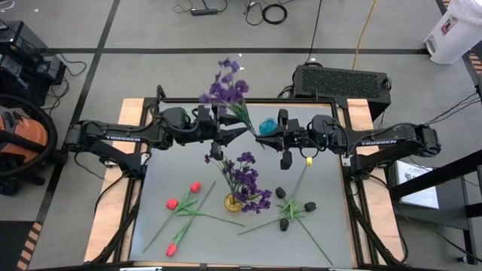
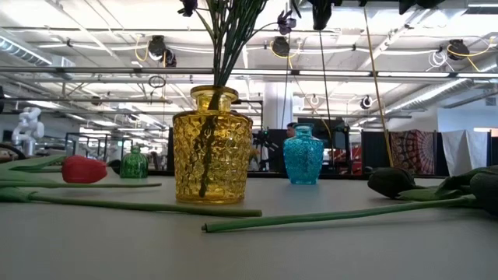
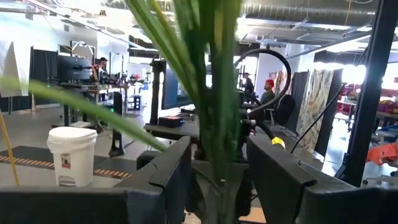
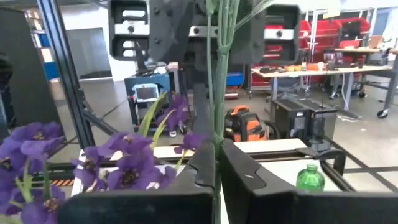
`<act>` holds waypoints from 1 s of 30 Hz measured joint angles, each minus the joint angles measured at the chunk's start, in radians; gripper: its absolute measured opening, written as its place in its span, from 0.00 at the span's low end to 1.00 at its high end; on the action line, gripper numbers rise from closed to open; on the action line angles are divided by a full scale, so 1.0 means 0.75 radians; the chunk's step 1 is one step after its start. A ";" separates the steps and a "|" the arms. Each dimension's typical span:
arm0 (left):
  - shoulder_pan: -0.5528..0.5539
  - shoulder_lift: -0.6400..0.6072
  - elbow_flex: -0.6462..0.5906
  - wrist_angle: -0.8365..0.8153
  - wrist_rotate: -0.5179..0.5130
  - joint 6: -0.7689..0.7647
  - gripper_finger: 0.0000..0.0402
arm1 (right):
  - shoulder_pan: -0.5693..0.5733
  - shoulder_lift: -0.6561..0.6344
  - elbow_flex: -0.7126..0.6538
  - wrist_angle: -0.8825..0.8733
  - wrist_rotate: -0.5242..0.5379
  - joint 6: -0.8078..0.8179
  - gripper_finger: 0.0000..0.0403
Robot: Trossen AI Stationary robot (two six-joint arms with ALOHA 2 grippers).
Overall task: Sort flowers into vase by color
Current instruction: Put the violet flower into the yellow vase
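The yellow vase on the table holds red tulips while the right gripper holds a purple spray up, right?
Not quite. In the high view the yellow vase holds purple flowers; the red tulips lie loose on the table. The rest stands: the right gripper holds the purple spray.
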 joint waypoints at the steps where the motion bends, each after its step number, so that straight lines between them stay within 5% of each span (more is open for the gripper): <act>1: 0.001 0.000 0.000 0.000 -0.001 0.002 0.41 | 0.007 0.000 0.000 0.000 0.000 0.000 0.00; 30: -0.012 0.001 -0.002 0.085 0.103 0.031 0.38 | 0.040 0.000 0.000 -0.076 0.004 0.050 0.00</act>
